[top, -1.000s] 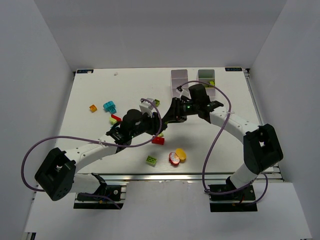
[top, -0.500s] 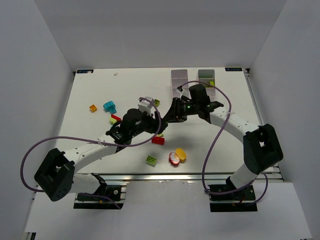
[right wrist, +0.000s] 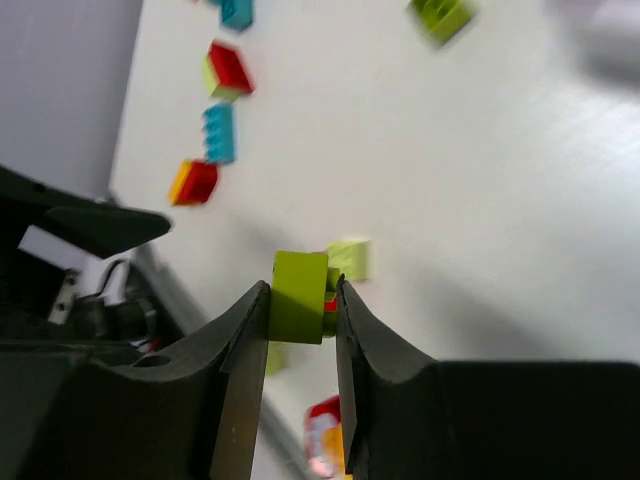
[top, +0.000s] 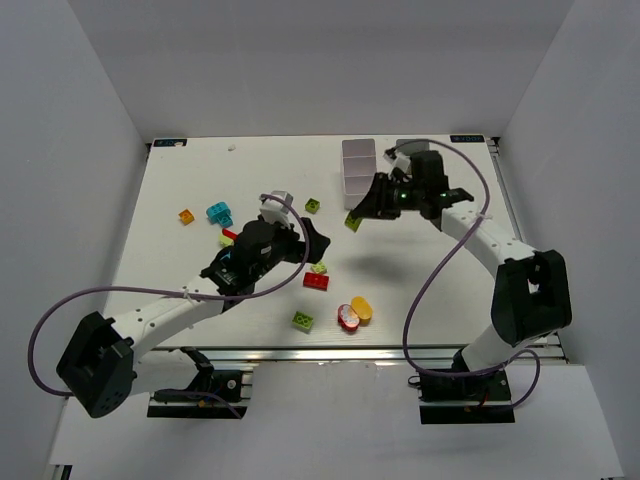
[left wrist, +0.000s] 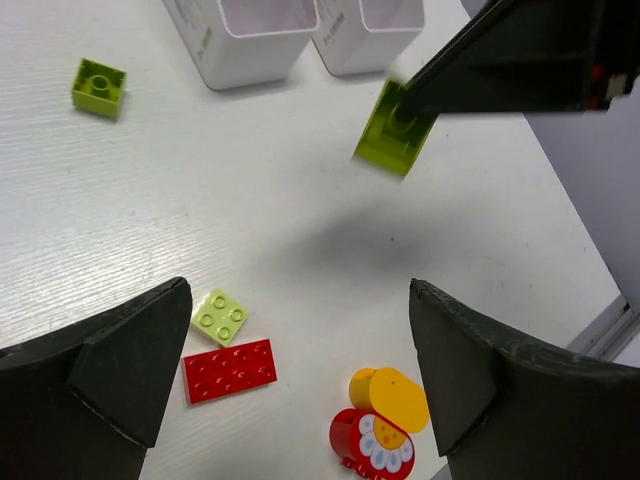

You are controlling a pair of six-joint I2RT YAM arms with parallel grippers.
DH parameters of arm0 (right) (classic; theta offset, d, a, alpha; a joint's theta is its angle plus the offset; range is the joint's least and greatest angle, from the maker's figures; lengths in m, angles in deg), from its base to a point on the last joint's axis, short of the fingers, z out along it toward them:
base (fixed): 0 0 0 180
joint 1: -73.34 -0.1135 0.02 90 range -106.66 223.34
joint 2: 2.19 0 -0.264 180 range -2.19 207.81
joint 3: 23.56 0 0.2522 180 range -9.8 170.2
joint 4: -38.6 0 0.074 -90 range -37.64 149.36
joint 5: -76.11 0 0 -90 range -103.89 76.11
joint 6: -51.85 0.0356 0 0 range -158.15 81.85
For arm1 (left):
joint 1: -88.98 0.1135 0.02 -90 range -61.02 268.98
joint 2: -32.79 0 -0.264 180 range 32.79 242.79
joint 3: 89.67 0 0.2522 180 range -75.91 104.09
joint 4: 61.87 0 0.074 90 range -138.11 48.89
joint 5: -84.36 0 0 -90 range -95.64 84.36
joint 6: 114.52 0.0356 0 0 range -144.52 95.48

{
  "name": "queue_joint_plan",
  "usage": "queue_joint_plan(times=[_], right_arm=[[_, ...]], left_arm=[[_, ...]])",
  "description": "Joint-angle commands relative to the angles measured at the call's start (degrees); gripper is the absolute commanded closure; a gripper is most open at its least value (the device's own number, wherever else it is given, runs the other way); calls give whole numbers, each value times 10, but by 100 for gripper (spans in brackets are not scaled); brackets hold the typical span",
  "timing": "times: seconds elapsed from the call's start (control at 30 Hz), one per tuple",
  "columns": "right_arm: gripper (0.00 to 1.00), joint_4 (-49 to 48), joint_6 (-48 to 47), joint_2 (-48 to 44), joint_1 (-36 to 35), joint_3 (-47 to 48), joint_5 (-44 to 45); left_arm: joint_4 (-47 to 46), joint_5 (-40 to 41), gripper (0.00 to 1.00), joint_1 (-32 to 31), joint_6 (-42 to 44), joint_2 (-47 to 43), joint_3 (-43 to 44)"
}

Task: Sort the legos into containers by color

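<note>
Top external view, starting nearest the arm bases: a green brick (top: 302, 320) lies on the white table (top: 190, 270). Just to its right, a red rounded piece (top: 349, 318) touches a yellow rounded piece (top: 363, 310). A little farther in lies a flat red plate (top: 316, 281), with a pale lime tile (top: 319, 268) just beside its far edge.

Over that pair hangs the left gripper (left wrist: 298, 295), its fingers spread wide with nothing between them. Out to its left a small red brick (top: 232, 236) sits against a yellowish one (top: 225, 241). Beyond those lie a cyan brick (top: 218, 213) and an orange brick (top: 186, 216), slightly apart from each other.

The right gripper (right wrist: 298, 300) is closed on a lime brick (right wrist: 299, 283), pinched by its sides between both fingers. The brick is tilted and held clear of the table, its shadow below it, near the bins' closer ends. A second lime piece (top: 313, 205) rests on the table to its left.

Farthest back stand the two bins, side by side — one white bin (left wrist: 260, 60) and its neighbour (left wrist: 365, 55), which the right arm largely hides from above.
</note>
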Motion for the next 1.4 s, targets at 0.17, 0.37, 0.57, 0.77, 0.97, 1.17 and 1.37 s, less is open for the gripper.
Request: queue_joint_plan(times=[0.17,0.37,0.57,0.77,0.97,1.17,1.37], right_arm=[[100,8,-248,-4,109,141,136],[100,-46,-315,32,136,158,214],[100,-69,-318,84,147,189,232],[98,-83,-316,129,153,211,230],[90,-91,-319,170,152,232,224],[84,-95,-319,205,153,259,220],[67,-97,-319,224,153,272,222]], left_arm=[[29,100,2,1,-42,-60,-28],[45,104,2,2,-43,-67,-31],[54,107,2,2,-46,-69,-32],[60,110,2,3,-51,-72,-34],[65,109,2,3,-56,-68,-33],[69,108,2,3,-60,-65,-31],[74,107,2,3,-65,-62,-29]])
